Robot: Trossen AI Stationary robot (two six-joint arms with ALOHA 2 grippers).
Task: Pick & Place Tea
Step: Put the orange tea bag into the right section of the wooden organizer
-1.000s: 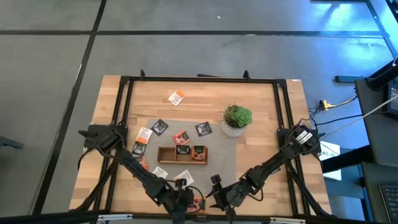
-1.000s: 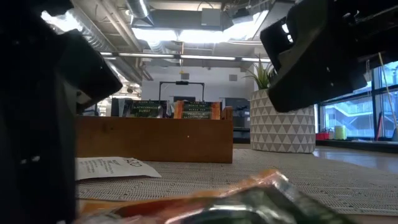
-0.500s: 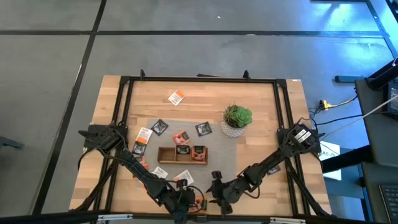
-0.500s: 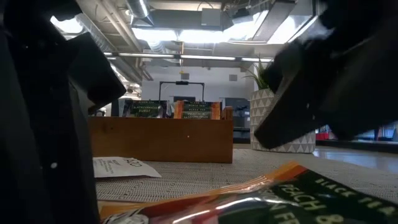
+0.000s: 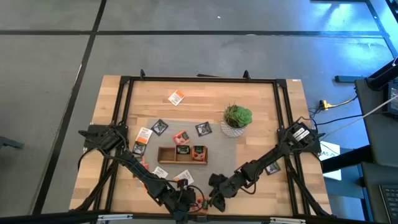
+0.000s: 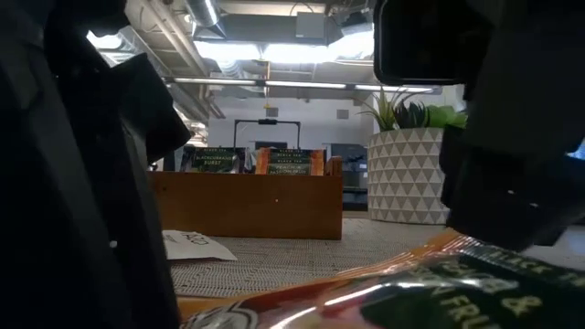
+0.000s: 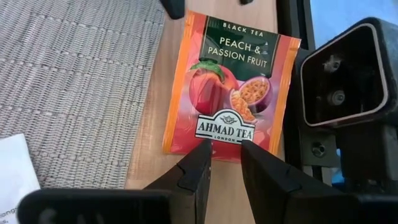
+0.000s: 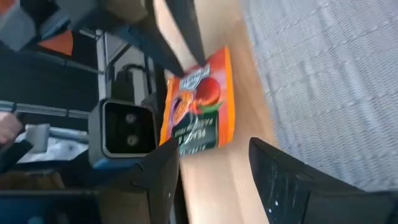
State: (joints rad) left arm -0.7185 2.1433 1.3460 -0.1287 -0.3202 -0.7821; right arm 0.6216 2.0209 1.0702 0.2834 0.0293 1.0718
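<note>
- One wooden table (image 5: pixel 106 124) is seen from above, with one grey woven mat (image 5: pixel 224 162) laid on it.
- One potted plant (image 5: pixel 237 120) in a white patterned pot is set at the mat's far right corner.
- One long wooden tray (image 5: pixel 181 154) lies on the mat; sachets are stood upright in two of its compartments.
- About ten tea sachets lie loose on the table, as far as can be counted from above; one white-and-orange sachet (image 5: pixel 176 97) lies apart on bare wood at the far side.
- One peach and passion fruit sachet (image 7: pixel 231 81) is found at the near edge on bare wood beside the mat.
- The left gripper (image 7: pixel 222 149) is reached low to the near edge, its fingers parted just at that sachet's lower edge.
- The right gripper (image 8: pixel 214 163) is held just beside the same sachet, its fingers spread apart with nothing between them.
</note>
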